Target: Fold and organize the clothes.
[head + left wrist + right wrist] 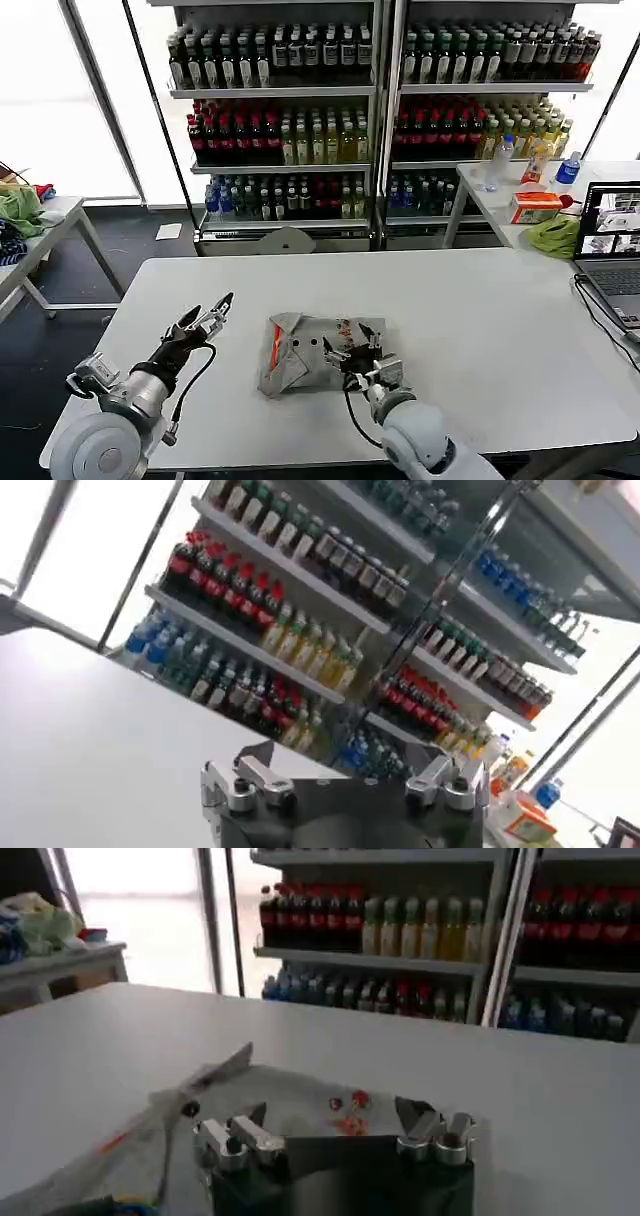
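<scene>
I see the shirt (318, 350) lying low in the centre of the frame on the white table (500, 330), a partly folded grey bundle with an orange-trimmed collar at its left. It looks light, limp and thin, likely to sag and slide, so I'd take it by an outer hem or corner. My right gripper (362, 363) sits on its right edge, fingers apart, holding nothing. My left gripper (208, 322) hovers lower left, jaws parted, empty.
</scene>
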